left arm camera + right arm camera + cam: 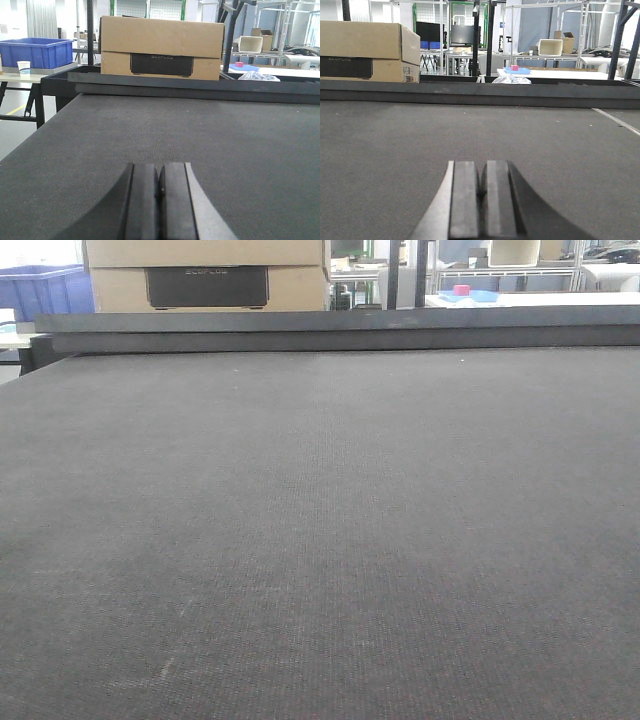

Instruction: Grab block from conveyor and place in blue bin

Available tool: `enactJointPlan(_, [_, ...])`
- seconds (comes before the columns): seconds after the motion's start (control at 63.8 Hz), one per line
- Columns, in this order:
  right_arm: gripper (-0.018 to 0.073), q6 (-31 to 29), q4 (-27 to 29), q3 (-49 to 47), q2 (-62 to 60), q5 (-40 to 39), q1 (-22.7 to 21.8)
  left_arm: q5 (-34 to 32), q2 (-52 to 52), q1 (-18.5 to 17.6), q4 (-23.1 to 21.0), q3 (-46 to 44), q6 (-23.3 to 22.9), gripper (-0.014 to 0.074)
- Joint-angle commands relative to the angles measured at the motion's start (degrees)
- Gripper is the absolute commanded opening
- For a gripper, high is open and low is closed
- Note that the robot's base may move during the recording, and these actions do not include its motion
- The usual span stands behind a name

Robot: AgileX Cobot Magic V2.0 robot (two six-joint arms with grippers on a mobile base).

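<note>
The conveyor (320, 540) is a wide dark grey woven belt that fills the front view; no block shows on it in any view. A blue bin (36, 52) stands on a table beyond the belt's left end, and its corner shows in the front view (45, 290). My left gripper (159, 172) is shut and empty, low over the belt (200, 130). My right gripper (482, 172) is shut and empty, low over the belt (395, 145). Neither gripper shows in the front view.
A cardboard box (161, 47) stands behind the belt's raised dark far edge (340, 328). A white cup (23, 67) sits by the blue bin. Tables, racks and a small red item on a blue tray (515, 69) lie further back.
</note>
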Motion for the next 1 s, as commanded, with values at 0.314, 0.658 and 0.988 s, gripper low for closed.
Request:
enactJointPlan(0.314, [-0.0162,-0.15,-0.42,-0.02,-0.2,-1.03,-0.01,-0.97,-0.31,-0.01,-0.23,-0.12,-0.43,-0.0111])
enactJointPlan(0.658, [-0.0162,-0.15,-0.42,-0.02,-0.2,-1.03,-0.01,-1.46,-0.31,-0.01,-0.13,-0.12,-0.43,-0.0111])
enactJointPlan(0.988, [-0.0162,-0.15,-0.42,-0.02,-0.2,-3.18,-0.02,-2.18,-0.31,-0.01,-0.24,-0.12,-0.43,-0.0111])
